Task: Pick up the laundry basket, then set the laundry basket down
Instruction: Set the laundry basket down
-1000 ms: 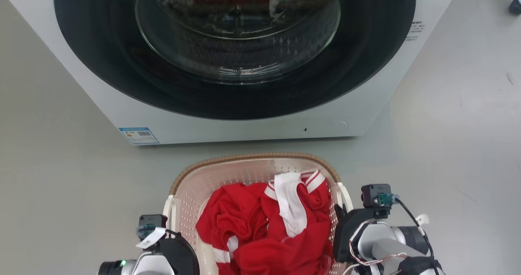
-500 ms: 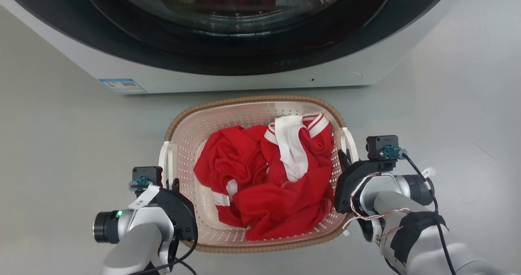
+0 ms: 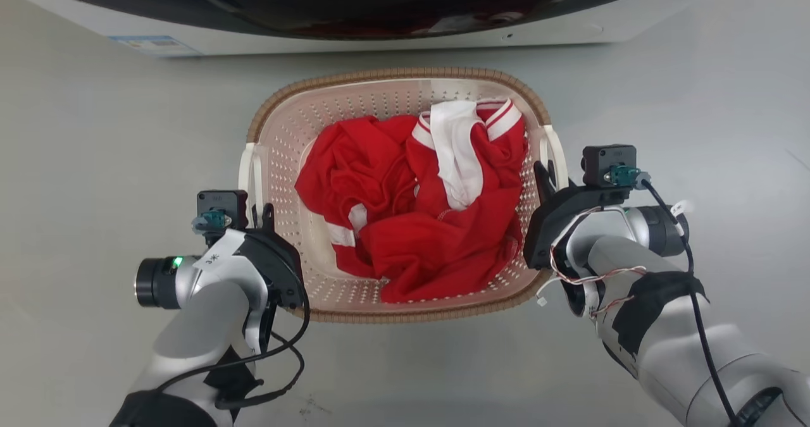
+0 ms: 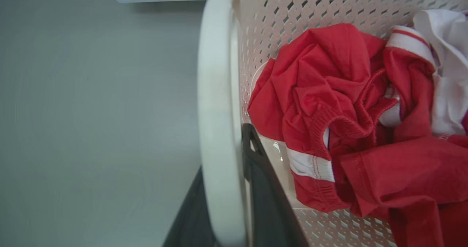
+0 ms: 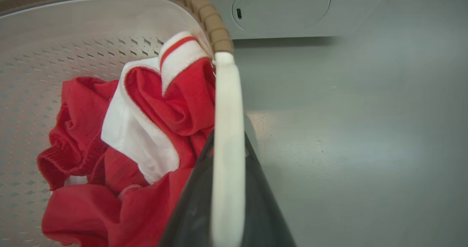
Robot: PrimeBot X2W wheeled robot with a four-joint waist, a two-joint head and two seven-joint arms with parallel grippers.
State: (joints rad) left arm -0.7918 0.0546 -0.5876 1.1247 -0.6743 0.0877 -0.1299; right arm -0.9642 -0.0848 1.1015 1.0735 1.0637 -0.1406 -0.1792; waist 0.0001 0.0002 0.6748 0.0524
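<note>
The laundry basket (image 3: 392,76), cream with perforated walls and a brown woven-look rim, is in front of me near the washer. It holds crumpled red and white clothes (image 3: 417,205). My left gripper (image 3: 262,215) is shut on the basket's white left handle (image 4: 215,130), with a dark finger (image 4: 261,188) inside the handle and the other outside. My right gripper (image 3: 543,177) is shut on the white right handle (image 5: 226,148), its dark fingers (image 5: 190,210) hugging both sides. I cannot tell whether the basket's bottom touches the floor.
The white washer (image 3: 380,38) with its dark round door stands just beyond the basket's far rim. Grey floor (image 3: 95,161) stretches to the left, right and in front of the basket.
The whole picture has shifted upward, so the head camera has tilted down. The basket and both grippers stay together, each gripper at its handle.
</note>
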